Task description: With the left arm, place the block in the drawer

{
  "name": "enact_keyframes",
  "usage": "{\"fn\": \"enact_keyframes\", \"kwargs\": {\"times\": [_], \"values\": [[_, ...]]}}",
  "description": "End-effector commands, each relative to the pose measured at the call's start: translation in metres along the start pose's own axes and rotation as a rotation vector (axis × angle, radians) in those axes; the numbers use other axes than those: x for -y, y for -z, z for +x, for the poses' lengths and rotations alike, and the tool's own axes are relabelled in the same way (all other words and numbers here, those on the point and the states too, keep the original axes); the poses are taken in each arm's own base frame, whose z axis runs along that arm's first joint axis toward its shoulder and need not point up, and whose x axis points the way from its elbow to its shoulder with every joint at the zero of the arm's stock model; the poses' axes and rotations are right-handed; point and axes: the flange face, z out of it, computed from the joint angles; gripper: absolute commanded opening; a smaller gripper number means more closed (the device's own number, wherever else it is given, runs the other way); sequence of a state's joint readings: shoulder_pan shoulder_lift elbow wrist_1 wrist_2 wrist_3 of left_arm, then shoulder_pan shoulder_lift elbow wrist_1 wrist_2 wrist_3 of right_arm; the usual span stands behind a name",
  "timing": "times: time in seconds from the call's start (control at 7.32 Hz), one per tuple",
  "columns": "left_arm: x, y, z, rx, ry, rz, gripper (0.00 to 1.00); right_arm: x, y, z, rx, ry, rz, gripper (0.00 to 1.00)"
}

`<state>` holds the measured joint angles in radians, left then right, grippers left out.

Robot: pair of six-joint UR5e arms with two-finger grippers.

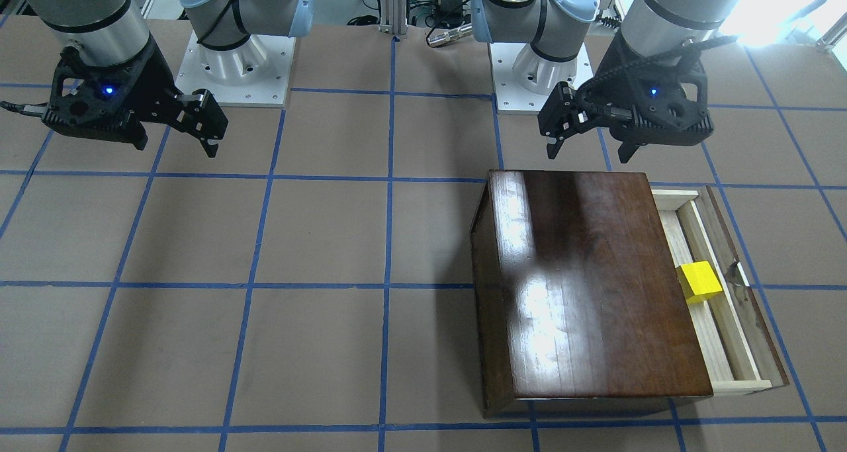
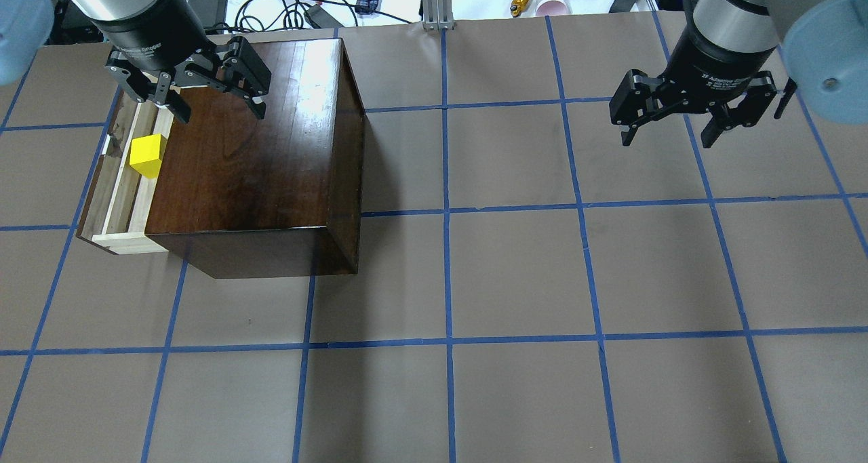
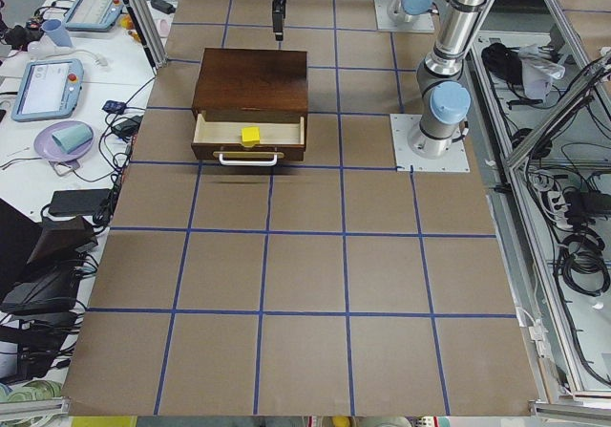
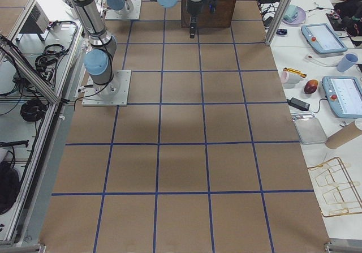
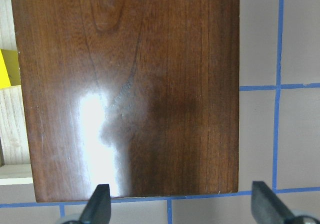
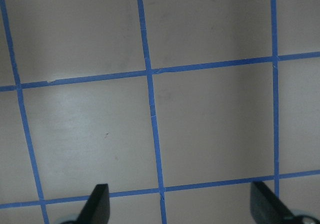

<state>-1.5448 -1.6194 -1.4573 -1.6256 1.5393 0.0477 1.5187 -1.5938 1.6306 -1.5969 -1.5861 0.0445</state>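
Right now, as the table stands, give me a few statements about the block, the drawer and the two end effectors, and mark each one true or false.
1. The yellow block lies in the pulled-out drawer. True.
2. The left end effector is open above the wooden box. True.
3. The left end effector grips the block. False: it holds nothing, and the block rests in the drawer.
4. The drawer is pushed fully shut. False: it sticks partly out of the box.
5. The right end effector is open over the table, holding nothing. True.
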Motion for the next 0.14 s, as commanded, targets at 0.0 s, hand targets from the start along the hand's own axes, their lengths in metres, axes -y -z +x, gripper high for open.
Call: {"fn": "enact_keyframes", "kwargs": {"times": [0.0], "values": [[0.0003, -0.0001, 0.0, -0.001, 0.0, 0.001, 1.0, 0.0, 0.0, 0.0, 0.0, 0.0, 0.0, 1.0]]}}
